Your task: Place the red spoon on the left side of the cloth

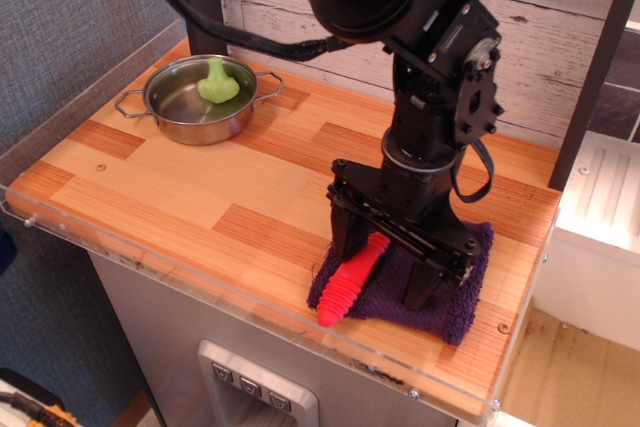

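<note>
The red spoon [351, 281] lies on the left part of the dark purple cloth [455, 309] at the table's front right. Its ribbed red handle points toward the front edge and overhangs the cloth's front edge a little. Its metal bowl is hidden behind the gripper. My gripper [383, 261] hangs just above the cloth, open, with the jaws wide apart. The upper end of the handle sits between them, close to the left finger [345, 239]. The right finger [420, 284] is over the middle of the cloth.
A steel pot [170, 107] with two handles stands at the back left, with a light-green lumpy object [217, 82] inside it. A clear plastic strip [150, 257] runs along the table's front edge. A white unit [600, 217] stands to the right of the table.
</note>
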`<state>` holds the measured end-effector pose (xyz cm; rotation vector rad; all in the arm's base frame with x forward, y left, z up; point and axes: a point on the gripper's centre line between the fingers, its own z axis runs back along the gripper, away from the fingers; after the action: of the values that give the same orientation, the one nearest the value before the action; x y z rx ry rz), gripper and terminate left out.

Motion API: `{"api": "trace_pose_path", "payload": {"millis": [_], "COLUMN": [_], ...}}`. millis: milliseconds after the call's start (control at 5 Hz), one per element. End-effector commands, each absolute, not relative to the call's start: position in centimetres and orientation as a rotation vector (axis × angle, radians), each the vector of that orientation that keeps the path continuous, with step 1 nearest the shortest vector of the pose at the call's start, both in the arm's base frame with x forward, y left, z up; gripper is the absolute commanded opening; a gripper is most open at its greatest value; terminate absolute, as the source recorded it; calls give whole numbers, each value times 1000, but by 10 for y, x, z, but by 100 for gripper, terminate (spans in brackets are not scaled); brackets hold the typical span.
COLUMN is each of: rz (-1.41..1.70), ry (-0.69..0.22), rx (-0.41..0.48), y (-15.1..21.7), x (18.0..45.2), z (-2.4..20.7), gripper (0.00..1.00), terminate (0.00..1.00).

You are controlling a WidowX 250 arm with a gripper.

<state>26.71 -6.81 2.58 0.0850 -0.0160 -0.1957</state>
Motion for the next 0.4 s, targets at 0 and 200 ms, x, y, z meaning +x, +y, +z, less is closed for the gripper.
{"api": "trace_pose_path", "payload": {"millis": [0, 200], "rz": [-171, -182], "ry": [-23, -31], "rx": [68, 54], "y": [-62, -65], "x": [274, 273], "z": [21, 25], "gripper": [0, 0], "terminate": [0, 0]}}
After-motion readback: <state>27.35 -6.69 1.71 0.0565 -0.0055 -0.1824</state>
